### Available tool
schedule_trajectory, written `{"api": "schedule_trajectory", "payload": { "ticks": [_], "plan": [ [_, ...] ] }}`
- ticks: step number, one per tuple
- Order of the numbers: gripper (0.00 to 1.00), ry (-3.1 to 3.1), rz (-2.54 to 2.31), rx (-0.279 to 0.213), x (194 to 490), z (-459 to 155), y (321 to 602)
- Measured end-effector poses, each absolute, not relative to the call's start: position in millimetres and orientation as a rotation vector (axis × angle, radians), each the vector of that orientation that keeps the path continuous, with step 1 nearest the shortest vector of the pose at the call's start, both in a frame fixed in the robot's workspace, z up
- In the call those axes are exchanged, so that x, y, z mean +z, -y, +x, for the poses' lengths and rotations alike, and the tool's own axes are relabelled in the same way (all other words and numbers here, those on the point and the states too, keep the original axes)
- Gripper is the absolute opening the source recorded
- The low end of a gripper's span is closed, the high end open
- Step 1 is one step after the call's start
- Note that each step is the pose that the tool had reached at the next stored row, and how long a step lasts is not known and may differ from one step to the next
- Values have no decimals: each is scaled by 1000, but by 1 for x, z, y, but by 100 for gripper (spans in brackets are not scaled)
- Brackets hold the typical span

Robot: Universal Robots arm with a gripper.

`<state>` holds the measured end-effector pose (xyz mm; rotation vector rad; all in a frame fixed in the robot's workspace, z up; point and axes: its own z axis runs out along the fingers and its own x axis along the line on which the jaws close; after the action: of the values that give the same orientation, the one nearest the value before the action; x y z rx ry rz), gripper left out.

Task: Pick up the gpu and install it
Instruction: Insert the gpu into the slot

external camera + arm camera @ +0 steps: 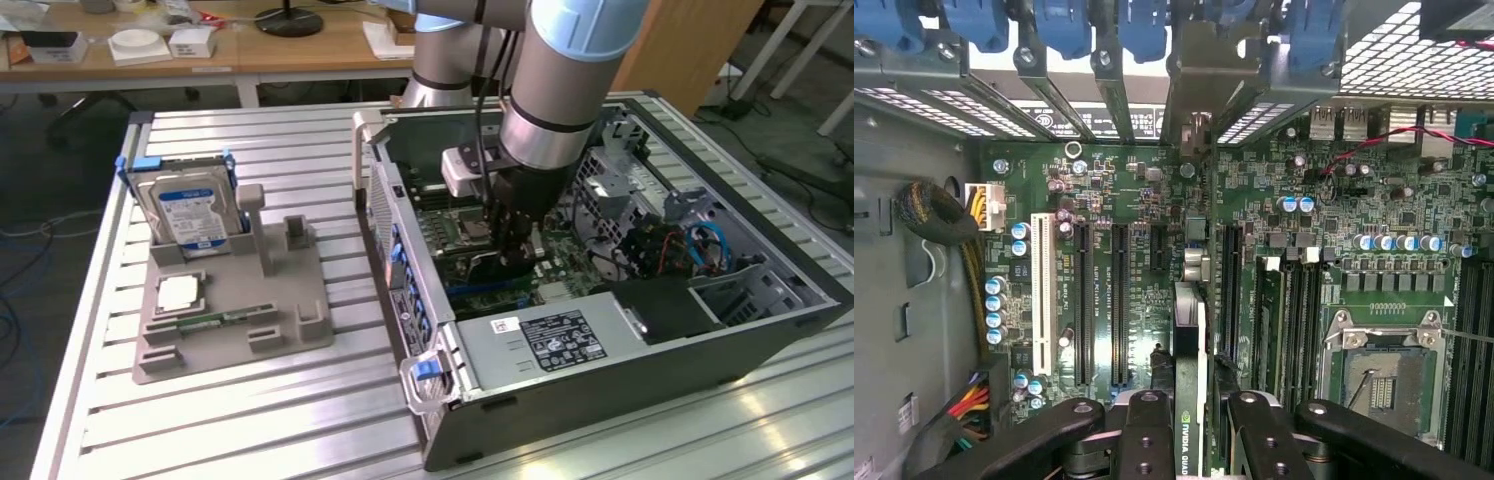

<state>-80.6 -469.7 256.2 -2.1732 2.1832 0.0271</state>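
The gpu (1190, 345) appears edge-on in the wrist view as a thin green card with a black part on one face. It stands upright over the motherboard (1104, 200), and its silver end bracket (1194, 85) reaches the case's rear slot openings. My gripper (1192, 432) is shut on the card, with one black finger (1144, 430) on each side. In the exterior view the gripper (507, 255) hangs low inside the open computer case (601, 340), down at the board. The card sits between the long black expansion slots (1119, 300); whether it is seated in one I cannot tell.
The CPU socket (1379, 375) lies beside the card. Cables (944, 225) run along the case wall. Toward the exterior view's left, a grey fixture (227, 300) holds a hard drive (187, 210), a chip (180, 292) and a memory stick (220, 320). All rests on a ribbed metal table (307, 410).
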Motion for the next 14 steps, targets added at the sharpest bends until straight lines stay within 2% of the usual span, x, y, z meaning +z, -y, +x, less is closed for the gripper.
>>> {"api": "schedule_trajectory", "payload": {
  "ticks": [14],
  "plan": [
    [25,-2184,-2174,28,249,-81,470]
  ]
}}
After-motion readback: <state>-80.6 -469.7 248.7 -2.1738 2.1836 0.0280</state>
